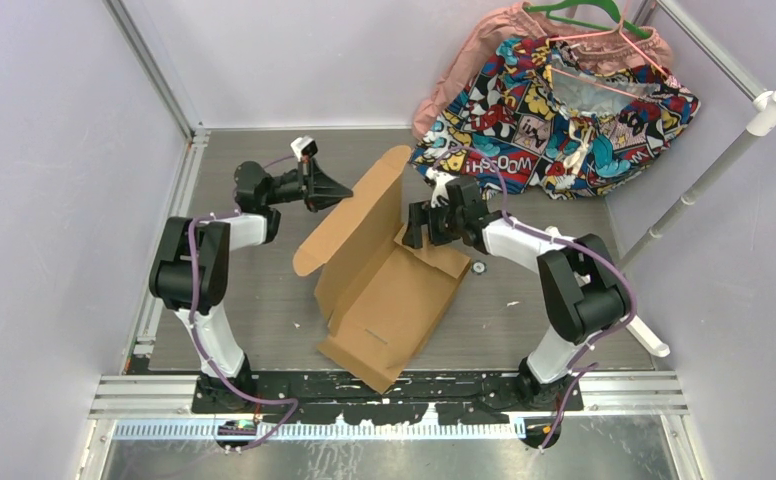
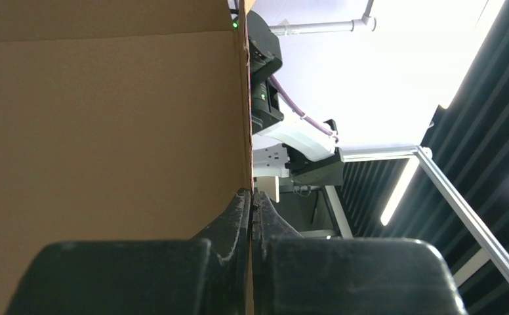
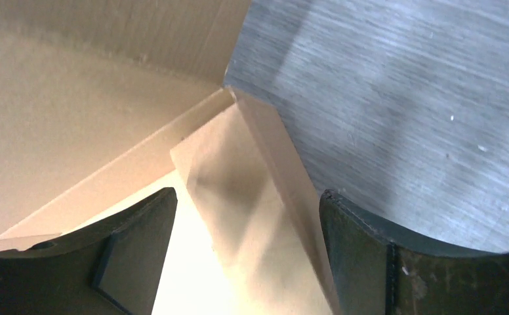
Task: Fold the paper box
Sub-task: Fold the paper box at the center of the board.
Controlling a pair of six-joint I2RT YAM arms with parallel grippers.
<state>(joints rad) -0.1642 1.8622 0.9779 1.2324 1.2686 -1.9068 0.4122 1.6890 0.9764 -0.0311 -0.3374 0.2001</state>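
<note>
Nearest, left fingers [image 2: 237, 220] are clenching the raised flap of the paper box [image 1: 389, 290]; right fingers [image 3: 137, 230] are sitting released, straddling a corner flap above the surface [image 1: 524, 320]

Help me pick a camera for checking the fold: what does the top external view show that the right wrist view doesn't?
Only the top external view shows the whole paper box with its tall panel raised, the left hand at that panel's edge, and the comic-print cloth. Only the right wrist view shows a narrow flap between the right hand's open fingers. Both show brown cardboard and the grey table.
</note>
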